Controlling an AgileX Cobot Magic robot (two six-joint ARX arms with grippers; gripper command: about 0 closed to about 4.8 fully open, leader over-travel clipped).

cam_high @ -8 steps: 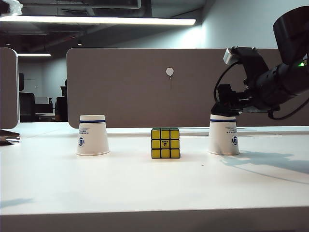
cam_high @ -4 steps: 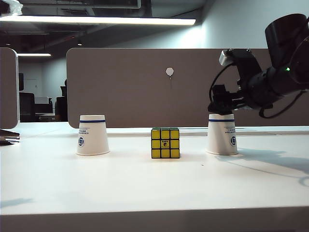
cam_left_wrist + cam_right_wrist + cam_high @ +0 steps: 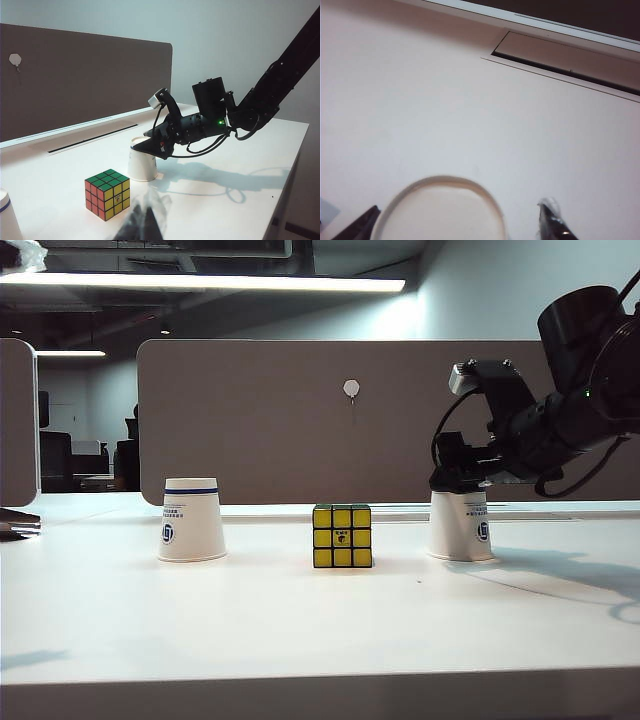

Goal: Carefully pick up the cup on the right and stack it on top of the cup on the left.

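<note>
Both white paper cups stand upside down on the white table. The left cup point(image 3: 192, 521) is far from both grippers; a sliver of the left cup point(image 3: 7, 220) shows in the left wrist view. The right cup point(image 3: 461, 529) point(image 3: 142, 161) has my right gripper point(image 3: 455, 481) point(image 3: 151, 145) lowered around its top. In the right wrist view the right cup's upturned base point(image 3: 440, 212) lies between the spread fingers point(image 3: 553, 224), with a gap on the right side only; my right gripper point(image 3: 457, 227) is open. My left gripper point(image 3: 145, 225) hangs back, fingertips together, holding nothing.
A Rubik's cube point(image 3: 342, 536) point(image 3: 107, 193) sits on the table between the two cups. A grey partition point(image 3: 300, 420) runs along the table's far edge. A cable slot point(image 3: 570, 60) is cut into the table behind the right cup.
My right gripper has sunk and shifted slightly left, from just above the right cup's top to straddling it. The left cup, the cube and the left arm have not moved.
</note>
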